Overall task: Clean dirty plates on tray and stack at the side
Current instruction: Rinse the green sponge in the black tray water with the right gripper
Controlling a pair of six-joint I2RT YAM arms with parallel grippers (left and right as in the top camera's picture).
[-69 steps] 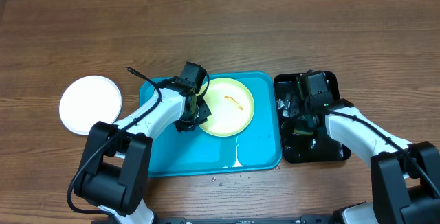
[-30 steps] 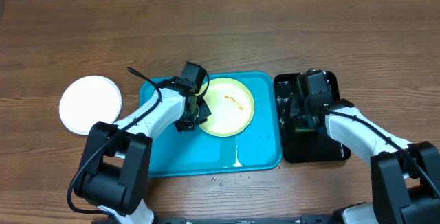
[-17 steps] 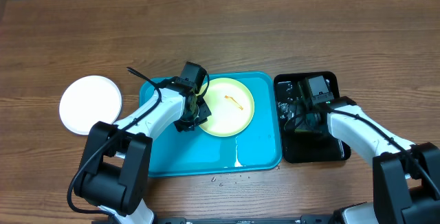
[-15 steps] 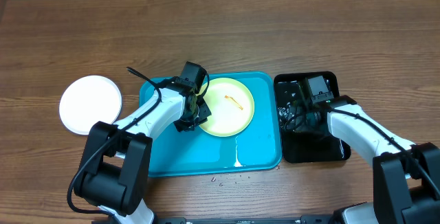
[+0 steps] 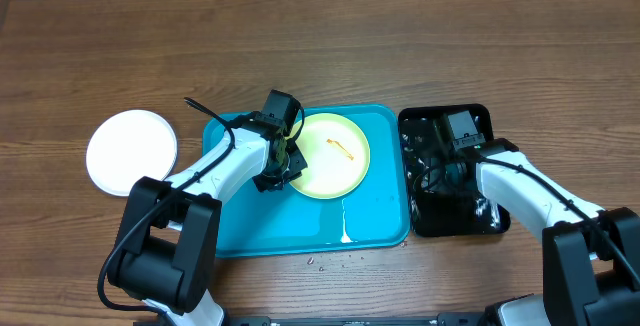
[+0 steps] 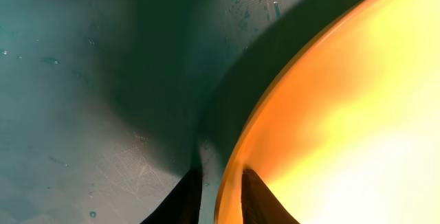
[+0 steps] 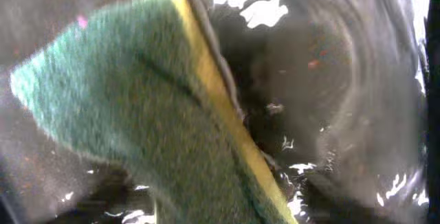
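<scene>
The yellow-green plate (image 5: 335,156) lies in the tray (image 5: 250,231), toward its 2 o'clock corner, its 9 o'clock rim pinched by the left end effector (image 5: 281,169). A white plate (image 5: 131,152) sits on the tabletop (image 5: 320,46) at 9 o'clock from them. At 3 o'clock the right end effector (image 5: 440,171) hangs over a black tray (image 5: 450,224), with a sponge (image 7: 130,107) beneath it, perhaps loose; the blurred view does not let me tell how its jaws stand.

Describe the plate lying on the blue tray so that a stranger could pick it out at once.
On the wooden table, find the turquoise tray in the middle; one round plate lies in its upper right part. It is pale yellow-green with a thin orange-brown streak, its left rim pinched by the left gripper, unlike the white plate off the tray to the left.
</scene>
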